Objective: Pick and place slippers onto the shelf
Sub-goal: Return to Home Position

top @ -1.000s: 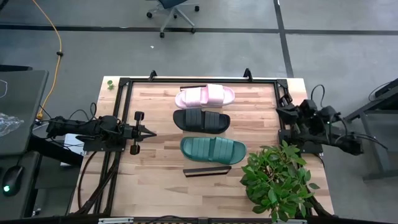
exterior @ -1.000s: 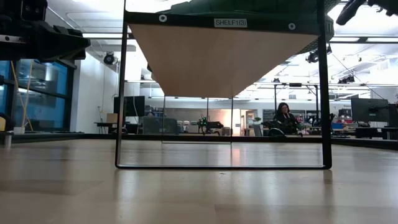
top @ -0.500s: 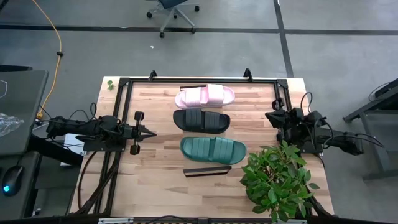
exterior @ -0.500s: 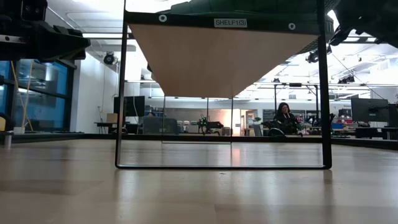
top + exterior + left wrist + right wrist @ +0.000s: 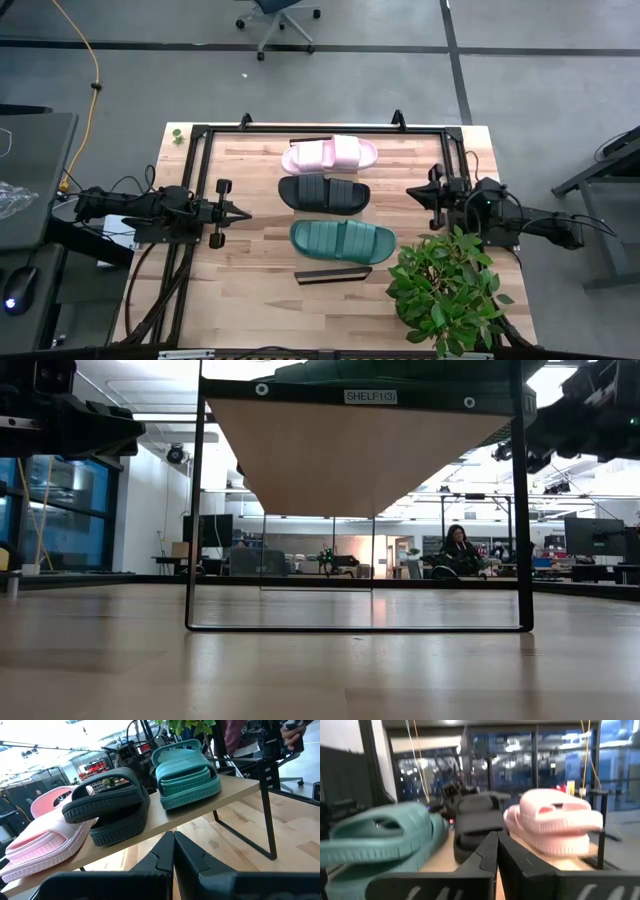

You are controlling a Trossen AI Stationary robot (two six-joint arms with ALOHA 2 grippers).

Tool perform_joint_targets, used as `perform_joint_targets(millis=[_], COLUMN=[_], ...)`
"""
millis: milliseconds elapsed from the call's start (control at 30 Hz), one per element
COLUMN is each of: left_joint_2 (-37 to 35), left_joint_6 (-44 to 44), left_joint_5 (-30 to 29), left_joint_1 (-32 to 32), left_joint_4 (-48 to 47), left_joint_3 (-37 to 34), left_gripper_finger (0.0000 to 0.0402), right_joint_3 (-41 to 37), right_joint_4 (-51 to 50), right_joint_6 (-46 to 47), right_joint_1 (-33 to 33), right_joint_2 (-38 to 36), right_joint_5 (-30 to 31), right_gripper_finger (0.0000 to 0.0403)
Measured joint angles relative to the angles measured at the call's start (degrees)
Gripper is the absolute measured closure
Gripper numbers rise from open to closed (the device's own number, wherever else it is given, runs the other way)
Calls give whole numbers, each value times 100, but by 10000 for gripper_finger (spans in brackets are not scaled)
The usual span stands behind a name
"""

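Pale wood shelf (image 5: 234, 783) carries all three pairs of slippers as before: teal slipper (image 5: 342, 240) nearest the potted plant (image 5: 447, 290), black slipper (image 5: 323, 194) in the middle, pink slipper (image 5: 330, 154) at the far end. Only the right gripper (image 5: 410, 190) has moved, swinging in over the table toward the shelf, its fingers pressed together and empty. The left gripper (image 5: 245, 212) waits opposite, likewise closed and empty.
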Motion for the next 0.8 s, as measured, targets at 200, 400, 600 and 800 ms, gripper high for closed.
perform_joint_targets(millis=[200,400,600,800], left_joint_2=[0,0,0,0], left_joint_6=[0,0,0,0], left_joint_5=[0,0,0,0], left_joint_1=[2,2,2,0], left_joint_4=[-2,-2,0,0], left_joint_3=[0,0,0,0], left_gripper_finger=[401,401,401,401], right_joint_3=[0,-2,-2,-4], right_joint_4=[-443,-933,-927,-964], right_joint_6=[-136,-140,-138,-137], right_joint_1=[0,0,0,0], right_joint_2=[-2,0,-2,-2], right_joint_5=[-4,6,51,344], right_gripper_finger=[403,403,403,403])
